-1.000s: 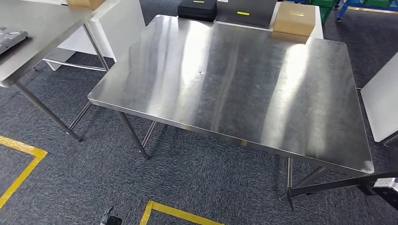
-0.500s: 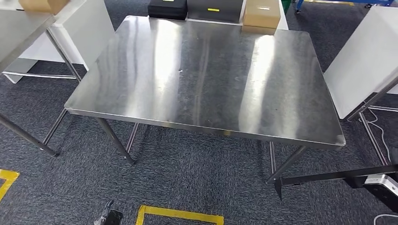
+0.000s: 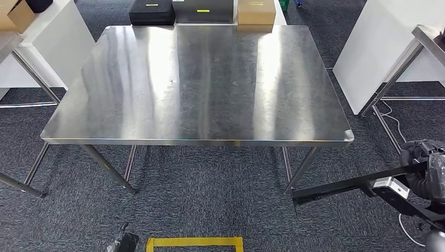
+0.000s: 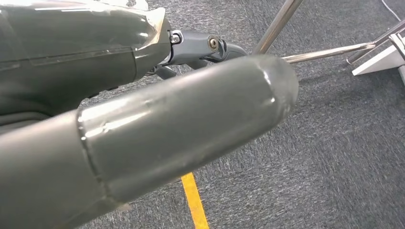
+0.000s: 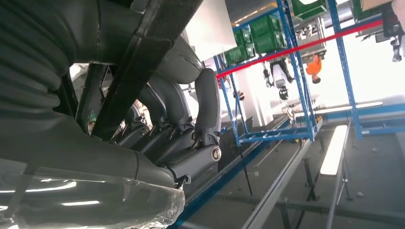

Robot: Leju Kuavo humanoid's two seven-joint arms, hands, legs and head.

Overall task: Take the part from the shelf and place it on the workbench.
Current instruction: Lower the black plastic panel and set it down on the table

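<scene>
The steel workbench (image 3: 210, 89) stands straight ahead of me with a bare top. At the lower right my right hand (image 3: 422, 165) grips the part (image 3: 341, 186), a long black flat bar with a bracket, held low over the carpet just off the bench's near right corner. In the right wrist view the dark fingers (image 5: 205, 105) curl around the black bar (image 5: 138, 62). My left hand (image 3: 123, 243) hangs low at the bottom edge. Its thick grey thumb (image 4: 181, 129) sticks out straight over the carpet and nothing lies in it.
A black case (image 3: 152, 11), a grey case (image 3: 202, 9) and a cardboard box (image 3: 256, 10) sit behind the bench. A white panel (image 3: 378, 47) and another steel table (image 3: 430, 39) stand to the right, a white table (image 3: 42, 47) to the left. Yellow tape (image 3: 194, 242) marks the floor.
The camera has turned, so the workbench now sits square and centred. My right hand and the black part have come further into the picture at the lower right.
</scene>
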